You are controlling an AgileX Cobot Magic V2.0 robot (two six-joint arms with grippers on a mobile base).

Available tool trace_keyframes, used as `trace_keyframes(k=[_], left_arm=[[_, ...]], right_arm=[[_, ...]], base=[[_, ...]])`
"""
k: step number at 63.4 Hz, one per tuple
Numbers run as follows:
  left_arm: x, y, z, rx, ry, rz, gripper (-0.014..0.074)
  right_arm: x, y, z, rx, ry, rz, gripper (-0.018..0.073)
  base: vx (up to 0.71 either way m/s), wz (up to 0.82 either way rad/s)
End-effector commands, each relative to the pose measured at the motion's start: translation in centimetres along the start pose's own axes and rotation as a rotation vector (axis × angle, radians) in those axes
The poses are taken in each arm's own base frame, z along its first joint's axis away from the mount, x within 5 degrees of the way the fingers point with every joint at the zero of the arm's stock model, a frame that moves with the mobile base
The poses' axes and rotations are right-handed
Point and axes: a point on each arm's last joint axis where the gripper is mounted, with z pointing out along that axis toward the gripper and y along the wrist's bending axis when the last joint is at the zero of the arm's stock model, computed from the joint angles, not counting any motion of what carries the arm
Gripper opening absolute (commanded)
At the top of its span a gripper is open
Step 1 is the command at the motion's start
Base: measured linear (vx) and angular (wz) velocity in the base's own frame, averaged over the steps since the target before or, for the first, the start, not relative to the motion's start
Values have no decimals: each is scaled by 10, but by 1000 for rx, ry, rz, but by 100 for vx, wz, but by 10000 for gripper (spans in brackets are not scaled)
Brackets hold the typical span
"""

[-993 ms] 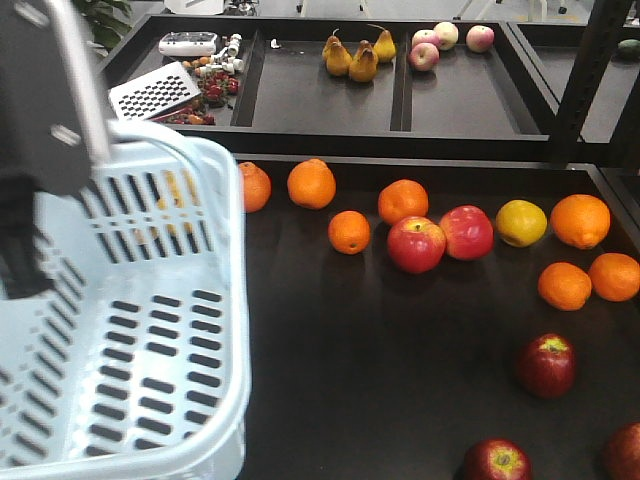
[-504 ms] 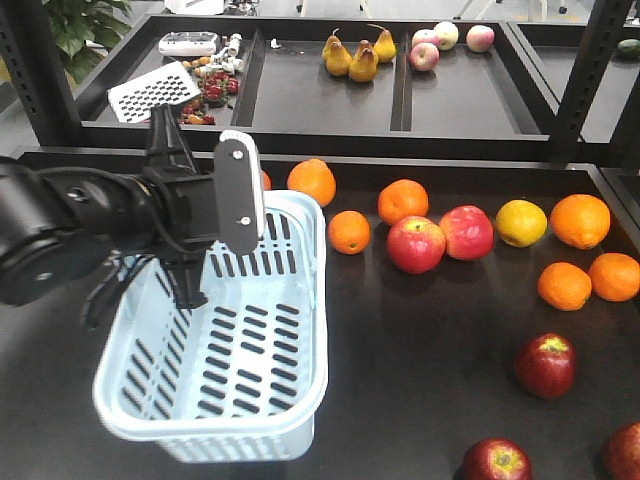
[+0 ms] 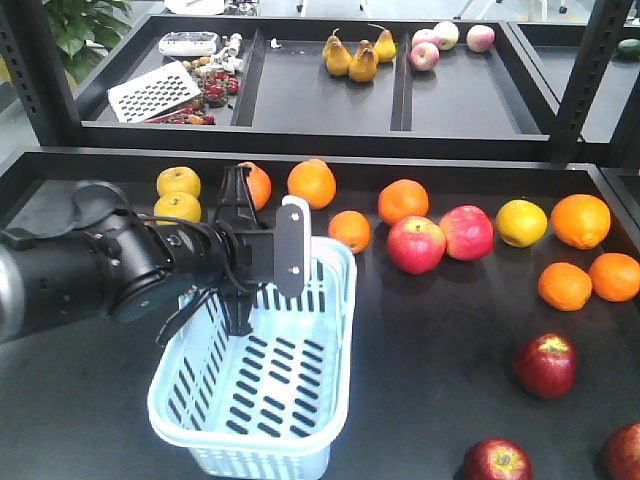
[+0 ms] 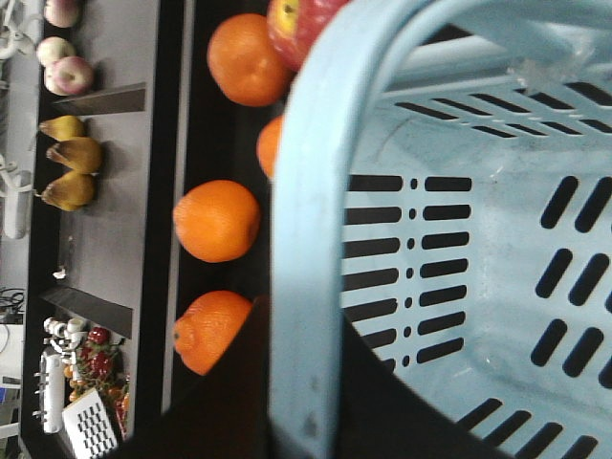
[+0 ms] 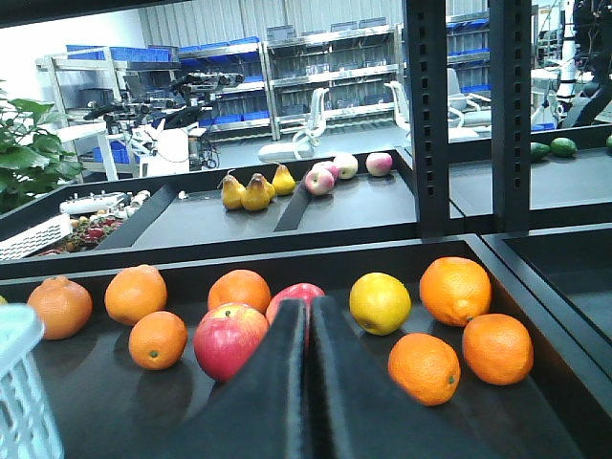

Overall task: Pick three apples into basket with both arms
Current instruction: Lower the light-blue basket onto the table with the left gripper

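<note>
Exterior front-facing view: basket-positioning step, seemingly; left hand (image 3: 262, 262) pinches the rim of the pale blue slotted plastic basket (image 3: 343, 330) (nothing inside); right hand (image 5: 308, 335) pressed together; dark maroon round apples (image 3: 545, 365) lie right of the basket; next, spread and reach one.

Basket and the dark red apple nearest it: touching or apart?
Apart. The front-facing view shows black table between the basket and the dark red apple.

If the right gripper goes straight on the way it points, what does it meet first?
Likely the bright pinkish-red apple, partly hidden behind the closed tips of the right gripper, though depth is unclear.
</note>
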Motion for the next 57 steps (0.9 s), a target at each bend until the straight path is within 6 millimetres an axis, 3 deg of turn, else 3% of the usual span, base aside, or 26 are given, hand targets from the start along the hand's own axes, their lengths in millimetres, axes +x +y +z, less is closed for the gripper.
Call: trace_keyframes(k=[1, 13, 34, 42, 57], left_arm=[[-11, 20, -11, -102, -83, -13, -6], [-8, 13, 0, -62, -58, -64, -6], [-7, 11, 2, -47, -46, -113, 36], [-6, 10, 2, -40, -37, -114, 142], [-3, 7, 2, -12, 3, -116, 510]], right_arm=[[-3, 1, -1, -16, -75, -11, -9], [-3, 1, -1, -16, -75, -11, -9], [-3, 1, -1, -16, -75, -11, -9], [-3, 1, -1, -16, -75, -11, -9], [-3, 1, -1, -16, -75, -11, -9]], base=[[0, 0], [0, 0], [0, 0], [0, 0], [0, 0]])
